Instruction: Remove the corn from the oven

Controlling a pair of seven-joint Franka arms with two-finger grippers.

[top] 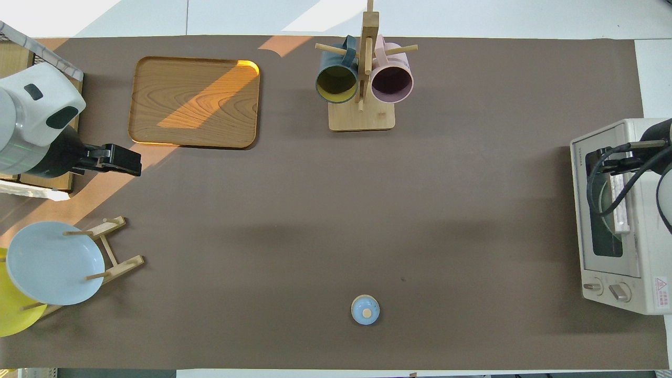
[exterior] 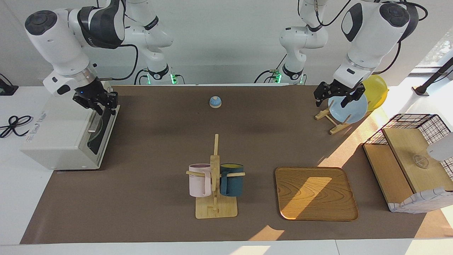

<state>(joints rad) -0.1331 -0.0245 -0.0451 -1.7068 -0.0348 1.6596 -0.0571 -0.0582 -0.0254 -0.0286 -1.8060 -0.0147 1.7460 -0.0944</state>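
Two white arms are working: the boxy off-white toaster oven (exterior: pixel 60 138) is sitting at the table's right-arm edge, door closed, corn unseen. Right gripper (exterior: pixel 96 102) is hovering at its handle, jaws apart. Left gripper (exterior: pixel 338 95) is waiting over the table near the light-blue round plate (exterior: pixel 350 109), jaws apart.

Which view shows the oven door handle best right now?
The facing view: the oven door appears shut, the handle running just below the right gripper. In the overhead view the arm and cable cover much of the handle.
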